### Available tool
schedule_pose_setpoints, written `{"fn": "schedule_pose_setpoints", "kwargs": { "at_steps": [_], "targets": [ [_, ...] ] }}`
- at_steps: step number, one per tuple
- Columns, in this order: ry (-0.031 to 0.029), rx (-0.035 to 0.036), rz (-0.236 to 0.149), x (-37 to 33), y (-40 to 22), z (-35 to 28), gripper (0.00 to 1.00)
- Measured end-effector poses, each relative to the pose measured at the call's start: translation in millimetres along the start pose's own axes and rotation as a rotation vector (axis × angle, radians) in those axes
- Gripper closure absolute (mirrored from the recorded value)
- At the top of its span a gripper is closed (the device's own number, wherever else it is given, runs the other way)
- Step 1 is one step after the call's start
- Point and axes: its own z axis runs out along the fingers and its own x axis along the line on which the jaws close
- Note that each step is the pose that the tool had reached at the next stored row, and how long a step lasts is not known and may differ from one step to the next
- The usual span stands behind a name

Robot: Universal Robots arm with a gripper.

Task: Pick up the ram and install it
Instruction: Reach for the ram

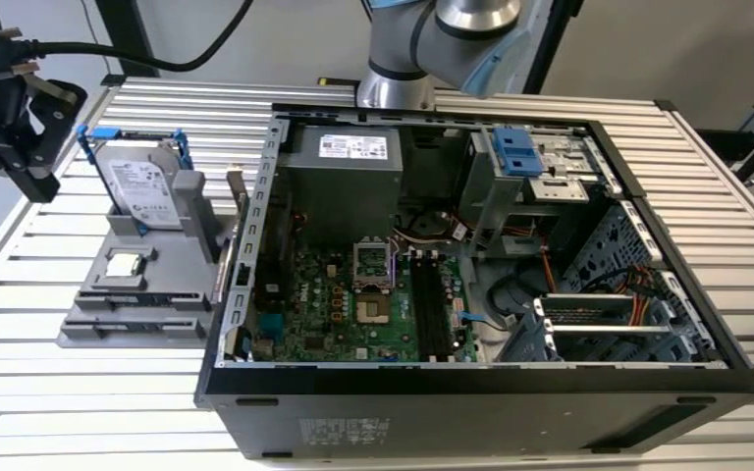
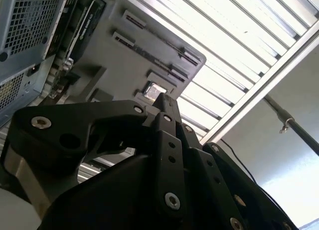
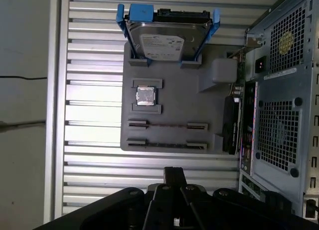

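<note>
Black gripper (image 3: 174,171), clenched on nothing, hovers near the grey moulded parts tray (image 3: 184,105). You find the thin dark ram stick (image 3: 167,124) edge-up in its tray slot, not yet picked. The black motherboard slots (image 1: 430,306) look unfilled.

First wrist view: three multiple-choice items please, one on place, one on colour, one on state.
1. Where on the grey tray is the processor chip?
A) between the hard drive and the ram
B) on top of the hard drive
C) under the hard drive

2. The hard drive's rails are:
A) red
B) blue
C) silver

3. The gripper holds:
A) the ram
B) the processor chip
C) nothing

Answers:
1 A, the chip sits in its recess between the two.
2 B, blue plastic frames the drive.
3 C, the fingers are shut with nothing between them, and the ram sits in the tray.
</note>
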Motion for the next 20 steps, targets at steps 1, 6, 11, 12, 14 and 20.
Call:
{"fn": "schedule_pose_setpoints", "kwargs": {
  "at_steps": [1,6,11,12,14,20],
  "targets": [
    [0.0,0.0,0.0,0.0,0.0,0.0,1.0],
    [0.0001,0.0001,0.0,0.0,0.0,-0.1,1.0],
    [0.0006,0.0,-0.011,0.1,0.0,-0.3,1.0],
    [0.0009,-0.0001,-0.018,0.1,0.0,-0.4,1.0],
    [0.0017,-0.0003,-0.034,0.2,0.0,-0.5,1.0],
    [0.0044,-0.0007,-0.087,0.3,0.1,-1.0,1.0]
  ]
}}
